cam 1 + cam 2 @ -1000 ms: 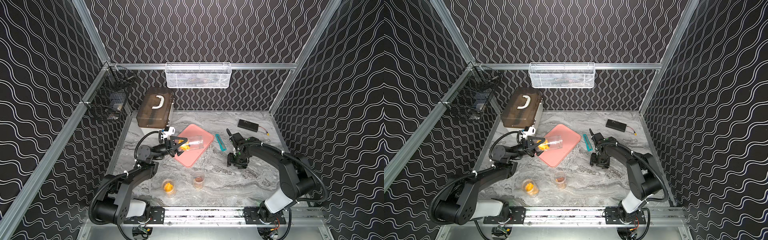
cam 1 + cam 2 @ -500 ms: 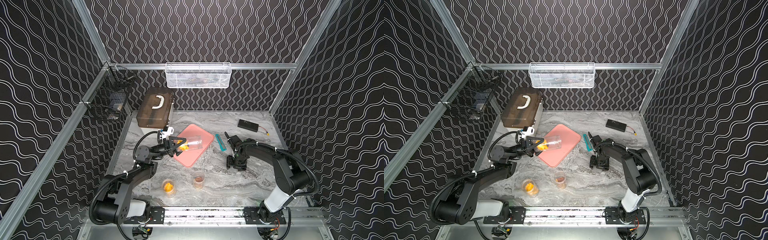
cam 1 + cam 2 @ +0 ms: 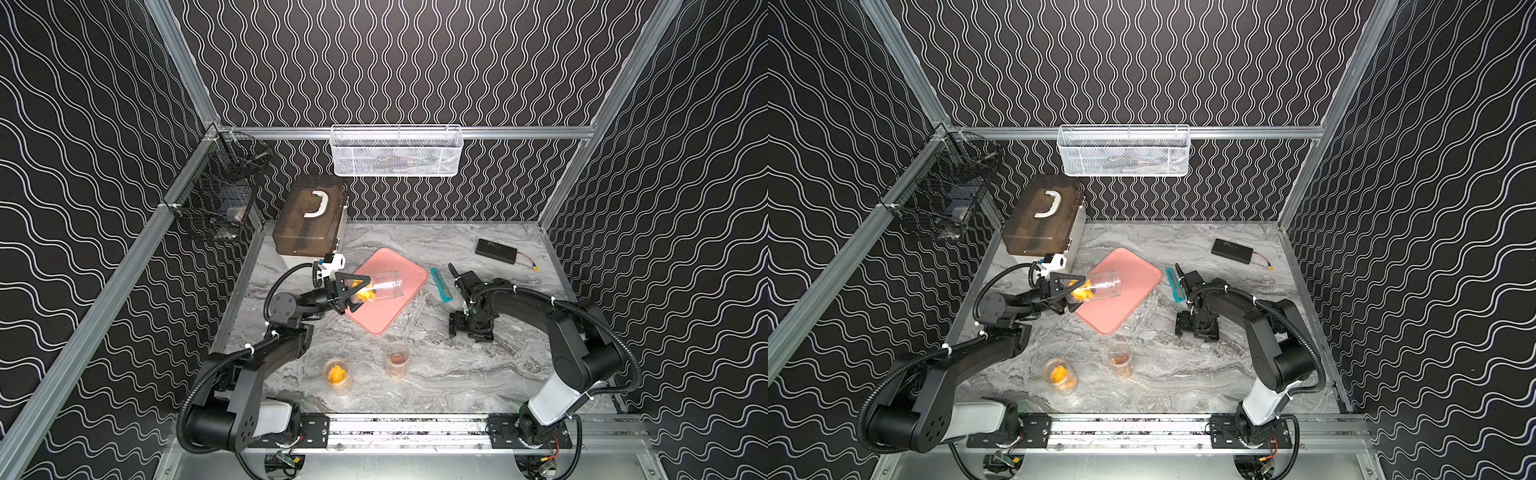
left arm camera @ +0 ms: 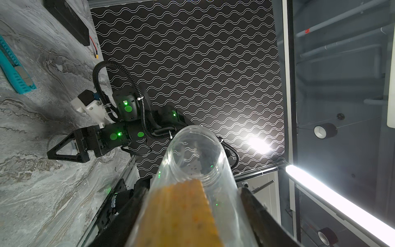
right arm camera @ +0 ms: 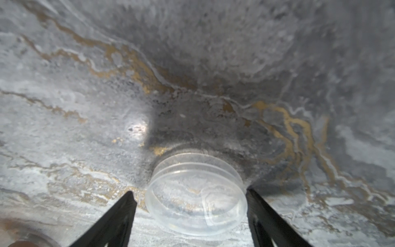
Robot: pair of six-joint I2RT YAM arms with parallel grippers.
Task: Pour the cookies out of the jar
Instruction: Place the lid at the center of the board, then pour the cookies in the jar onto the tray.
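The flat cookies are orange-yellow, the cylindrical plastic jar clear, the rectangular tray salmon-pink, the marbled tabletop grey with gold veins.

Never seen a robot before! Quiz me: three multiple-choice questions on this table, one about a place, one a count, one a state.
1. The jar's mouth hangs over: A) the pink tray B) a sink C) a stove.
2. Small cups standing on the table: A) one B) two C) four.
3. The lid is: A) screwed on B) lying between the open right jaws C) in the tray.
Answers: A, the jar tips above the tray; B, one holds orange pieces, one brown; B, the right wrist view shows it flat on the table, jaws apart.
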